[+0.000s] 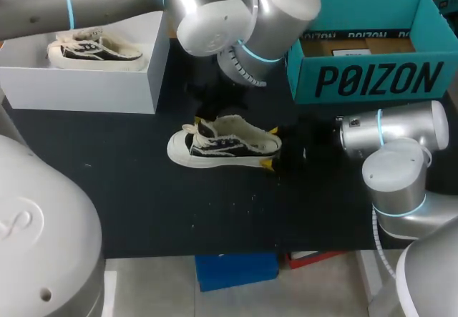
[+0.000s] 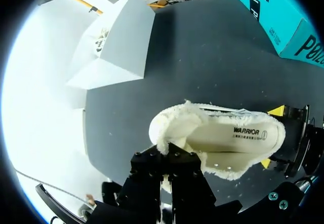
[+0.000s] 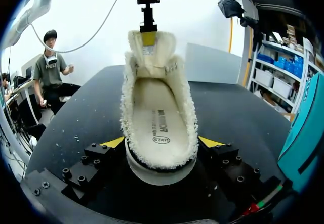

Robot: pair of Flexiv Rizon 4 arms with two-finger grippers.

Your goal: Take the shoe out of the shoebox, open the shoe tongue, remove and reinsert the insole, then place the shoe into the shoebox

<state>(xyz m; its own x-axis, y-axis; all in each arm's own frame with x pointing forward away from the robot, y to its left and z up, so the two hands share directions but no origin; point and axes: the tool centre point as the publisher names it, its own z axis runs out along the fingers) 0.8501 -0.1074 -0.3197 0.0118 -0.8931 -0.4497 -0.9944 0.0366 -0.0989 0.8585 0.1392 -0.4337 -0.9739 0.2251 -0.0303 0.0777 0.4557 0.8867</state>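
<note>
At the left, a white shoebox (image 1: 86,88) stands on the black table (image 1: 143,210), with a second black-and-cream sneaker (image 1: 93,49) lying in it. My left arm (image 1: 215,9) comes in over that box, and its wide wrist hides part of the table behind the middle.

The shoe (image 1: 223,145), a black canvas sneaker with a fleecy cream lining, stands upright mid-table, outside both boxes, with its toe to the left. The left gripper (image 2: 167,158) is pinched onto the shoe tongue (image 3: 151,49). The wrist views show this best; from above the dark fingers are partly lost against the table. The wrist views also show the insole (image 3: 159,118) lying inside the shoe, with small print on its heel end.

The right gripper (image 1: 270,147) clasps the heel, one yellow tip against each side. Furthest right stands an open teal cardboard box (image 1: 372,81) with large dark lettering on its front wall.
</note>
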